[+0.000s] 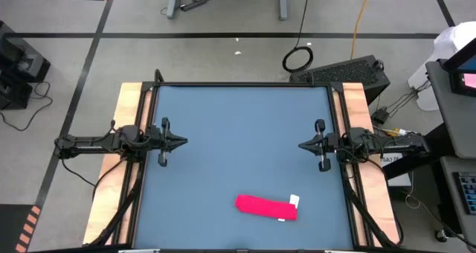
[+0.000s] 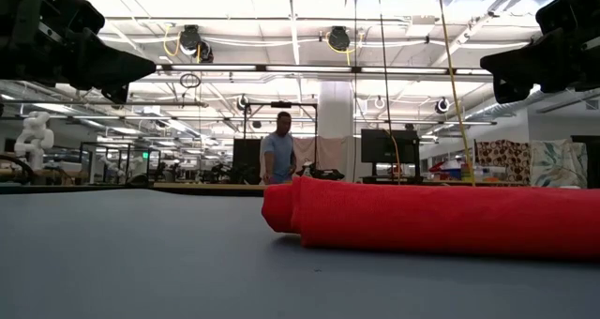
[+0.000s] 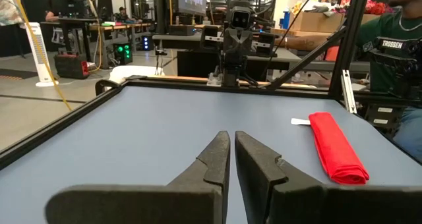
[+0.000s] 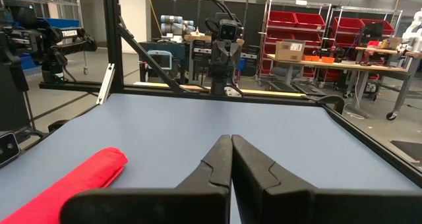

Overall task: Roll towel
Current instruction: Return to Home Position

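Note:
The towel (image 1: 266, 207) is a pinkish-red cloth rolled into a long bundle. It lies on its side on the blue tabletop (image 1: 238, 134), near the front edge and right of the middle. A small white tag (image 1: 294, 201) sticks out at its right end. The roll also shows in the low view (image 2: 441, 220) and in both wrist views (image 3: 336, 148) (image 4: 79, 181). My left gripper (image 1: 182, 141) (image 3: 232, 137) hovers level at the table's left side, shut and holding nothing. My right gripper (image 1: 301, 144) (image 4: 231, 138) hovers level at the right side, shut and holding nothing. Both are far from the towel.
Wooden boards (image 1: 119, 171) and black frame rails run along the table's left and right sides. The blue surface between the two arms lies bare. A person (image 2: 278, 155) stands in the room beyond the far edge, and another (image 3: 395, 33) is by the table's near side.

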